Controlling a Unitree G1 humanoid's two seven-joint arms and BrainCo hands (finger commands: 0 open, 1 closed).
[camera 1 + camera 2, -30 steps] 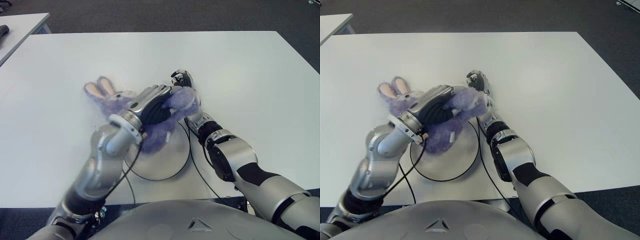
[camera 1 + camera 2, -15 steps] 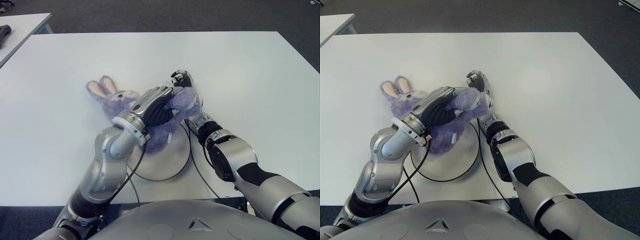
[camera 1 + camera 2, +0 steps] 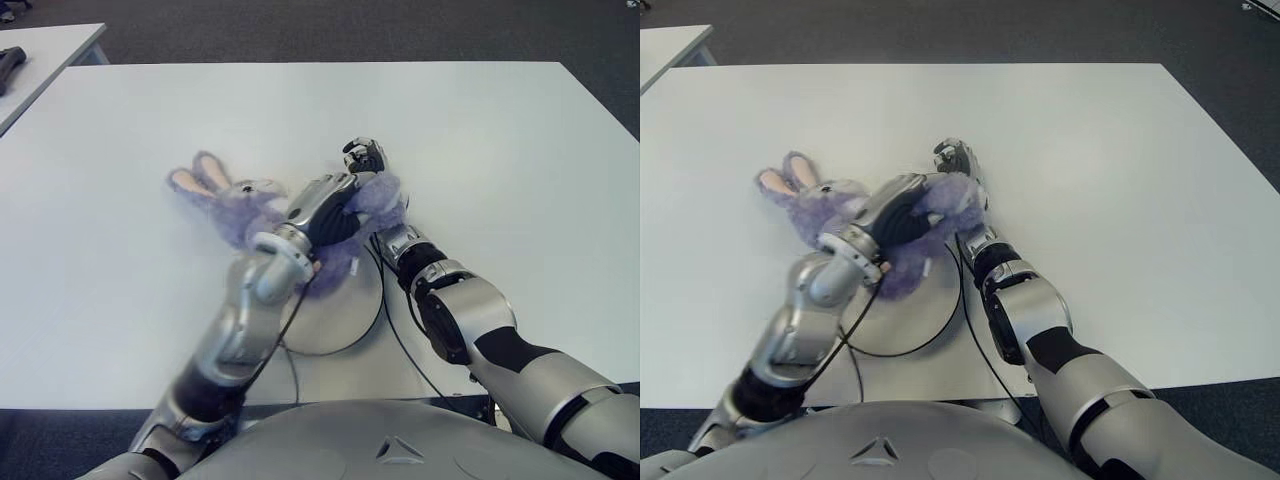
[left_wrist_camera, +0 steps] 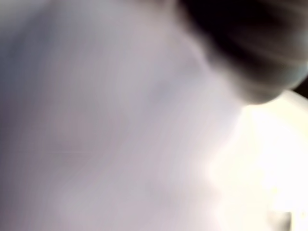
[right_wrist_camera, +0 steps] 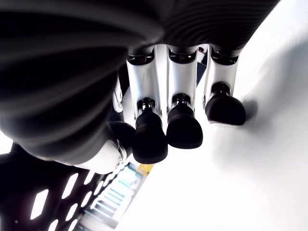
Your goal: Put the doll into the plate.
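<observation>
A purple plush rabbit doll (image 3: 240, 205) with pink-lined ears is shown clamped at its body in the fingers of the left robot hand (image 3: 318, 208), over the far rim of a round white plate (image 3: 335, 315) set on the white counter (image 3: 500, 130). The doll's head and ears are extended to the left, beyond the plate, while its lower body is seen over the plate's far edge; whether the doll touches the plate cannot be told. The right robot hand (image 3: 958, 165) is seen just beyond the doll, beside the plate's far right rim, its fingers (image 5: 183, 120) curled and closed on nothing. A second white table (image 3: 45, 55) is visible at far left.
</observation>
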